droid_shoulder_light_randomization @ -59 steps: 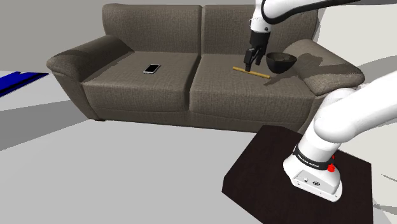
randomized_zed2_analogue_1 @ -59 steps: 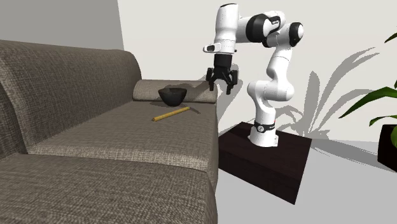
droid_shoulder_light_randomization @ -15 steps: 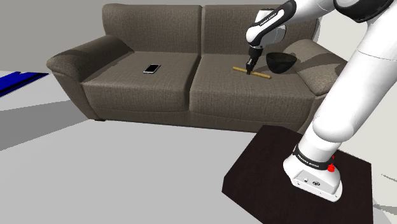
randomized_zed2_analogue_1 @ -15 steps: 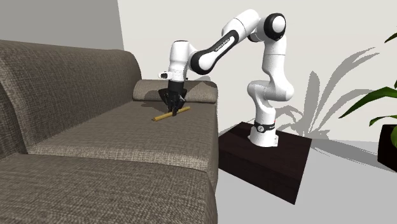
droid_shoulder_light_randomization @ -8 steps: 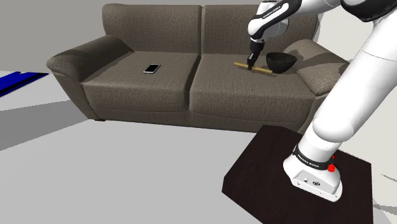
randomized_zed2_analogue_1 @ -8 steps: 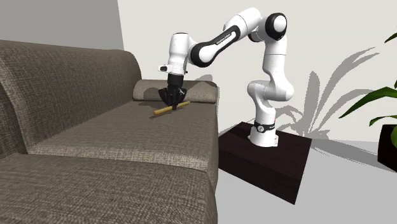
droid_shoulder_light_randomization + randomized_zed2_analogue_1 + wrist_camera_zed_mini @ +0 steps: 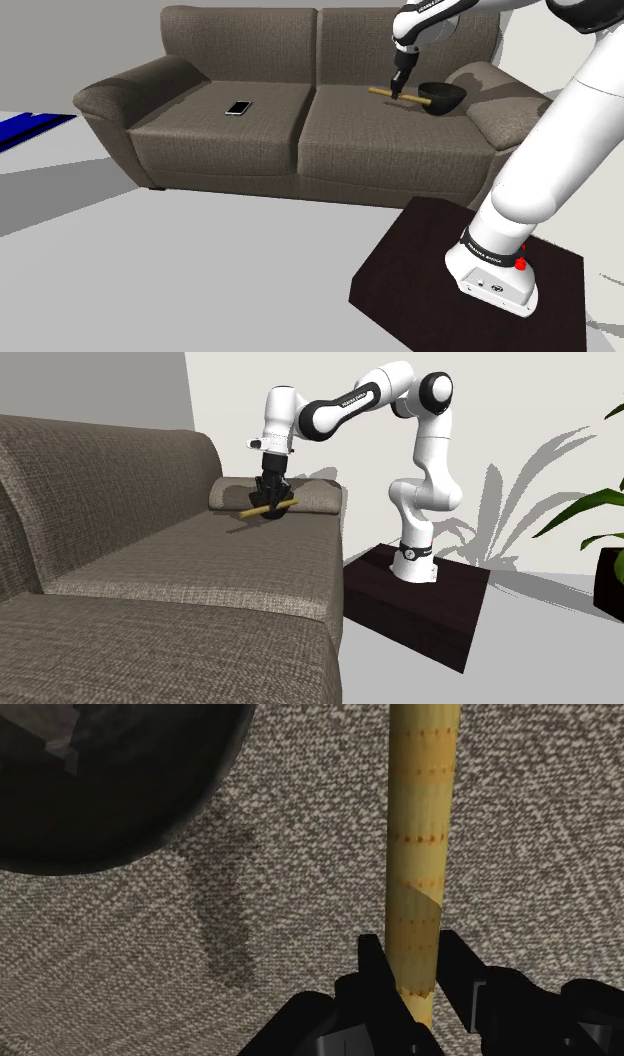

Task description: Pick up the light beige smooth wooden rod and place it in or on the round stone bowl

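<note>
The yellow-tan rod (image 7: 399, 96) hangs in the air over the sofa's right seat cushion, clasped near its middle by my black gripper (image 7: 399, 92). In the second exterior view the rod (image 7: 261, 507) tilts a little in the gripper (image 7: 269, 503), lifted off the cushion in front of the bowl. The dark round bowl (image 7: 440, 97) sits on the cushion just to the shoulder view's right of the rod. In the wrist view the rod (image 7: 421, 834) runs straight out from between the fingers (image 7: 372, 966), with the bowl (image 7: 105, 784) at the upper left.
A brown-grey sofa (image 7: 260, 130) carries everything; a phone (image 7: 238, 107) lies on its left seat cushion. A cushion roll (image 7: 305, 497) sits behind the bowl by the armrest. My dark stand (image 7: 470, 275) is on the floor at the sofa's end. A plant (image 7: 600, 522) stands far off.
My gripper, holding the rod, has risen off the cushion and shifted toward the bowl. A second ago the rod still lay on the seat.
</note>
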Motion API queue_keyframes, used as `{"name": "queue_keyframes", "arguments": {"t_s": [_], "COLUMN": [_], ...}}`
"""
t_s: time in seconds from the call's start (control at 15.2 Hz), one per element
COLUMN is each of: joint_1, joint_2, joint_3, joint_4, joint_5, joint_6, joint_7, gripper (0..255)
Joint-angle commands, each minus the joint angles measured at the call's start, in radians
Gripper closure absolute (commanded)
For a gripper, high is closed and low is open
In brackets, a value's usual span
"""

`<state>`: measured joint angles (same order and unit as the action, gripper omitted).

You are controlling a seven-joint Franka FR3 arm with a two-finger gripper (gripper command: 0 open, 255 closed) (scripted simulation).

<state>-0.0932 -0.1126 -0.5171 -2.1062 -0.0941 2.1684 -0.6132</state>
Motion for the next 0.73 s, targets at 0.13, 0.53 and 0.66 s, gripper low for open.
{"name": "queue_keyframes", "arguments": {"t_s": [0.13,0.53,0.66], "joint_1": [0.001,0.003,0.003], "joint_2": [-0.018,-0.033,-0.036], "joint_3": [0.005,0.01,0.012], "joint_4": [0.037,0.104,0.128], "joint_5": [-0.008,-0.012,-0.012], "joint_6": [-0.053,-0.134,-0.161], "joint_7": [0.005,0.007,0.007], "gripper": [255,255,255]}}
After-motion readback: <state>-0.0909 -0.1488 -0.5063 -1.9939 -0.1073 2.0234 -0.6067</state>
